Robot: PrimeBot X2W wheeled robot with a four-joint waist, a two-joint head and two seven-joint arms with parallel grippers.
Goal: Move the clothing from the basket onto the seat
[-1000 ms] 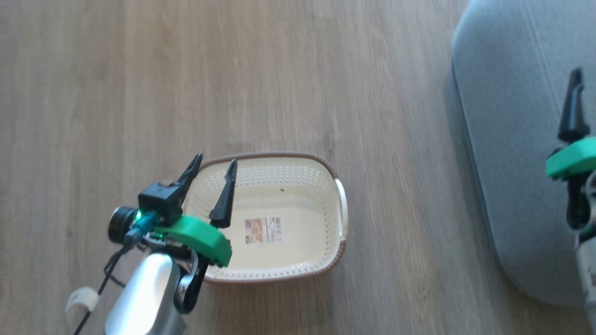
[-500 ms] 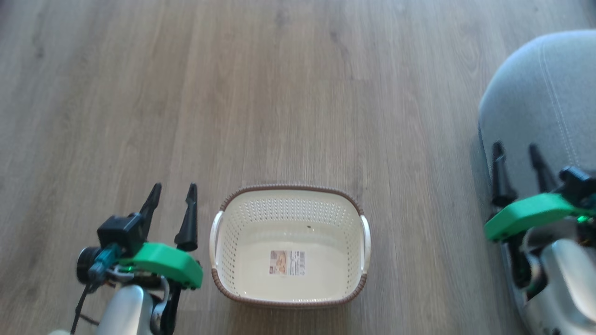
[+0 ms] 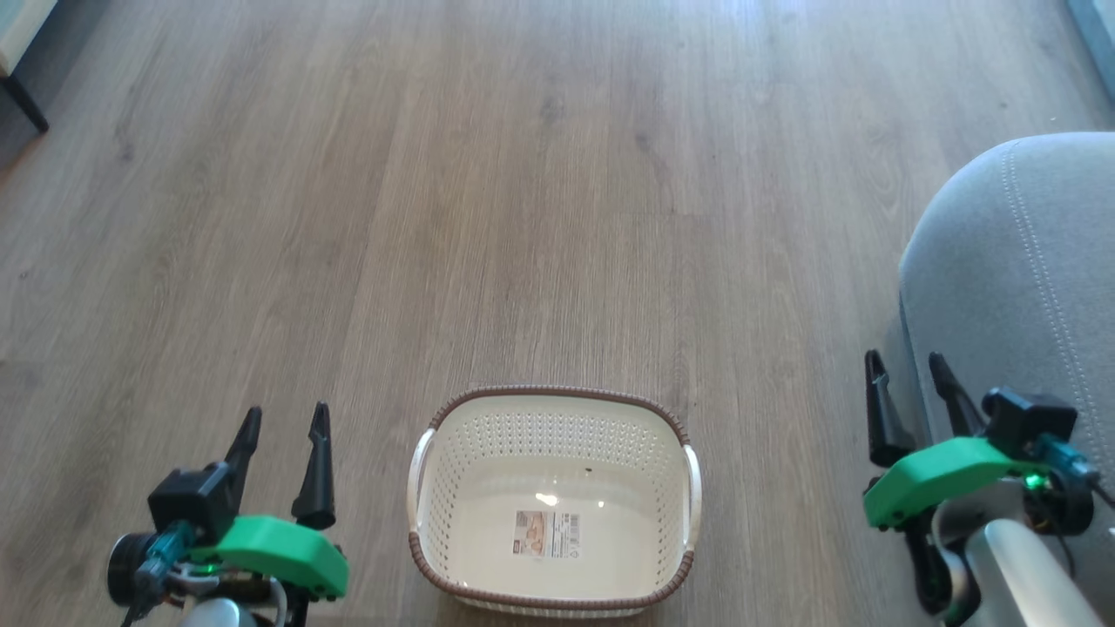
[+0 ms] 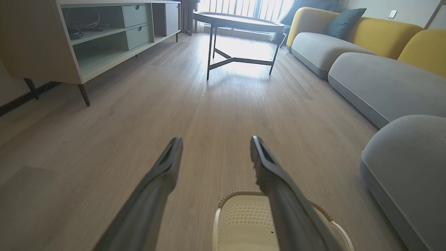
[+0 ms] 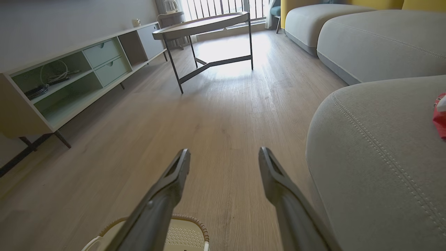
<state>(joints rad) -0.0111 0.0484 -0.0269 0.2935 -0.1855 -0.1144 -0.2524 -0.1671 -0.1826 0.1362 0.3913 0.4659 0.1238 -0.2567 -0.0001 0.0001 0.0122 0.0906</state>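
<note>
The basket point(image 3: 557, 392) sits on the wood floor point(image 3: 523, 218) right in front of the robot, label sticker point(image 3: 546, 534) showing on its bottom. The left pincer point(image 3: 287, 409) hangs just left of it. The right pincer point(image 3: 903, 359) is off to the right, beside the grey seat point(image 3: 1028, 279). Both are spread wide, just floor between the fingers. The clothing point(image 5: 440, 118), a red-and-white bit, lies up on the seat.

Wood-look plank floor point(image 3: 557, 174) thru the room, w/ a low pale cabinet point(image 4: 41, 38) on dark legs along one side, two drawers point(image 4: 137, 33) & cables point(image 4: 83, 28) on its open shelf, a round table point(image 4: 238, 21) on thin dark legs near the bright barred window point(image 4: 244, 7), & a teal pillow point(image 4: 343, 22) leaning on a yellow backrest point(image 4: 383, 35).
</note>
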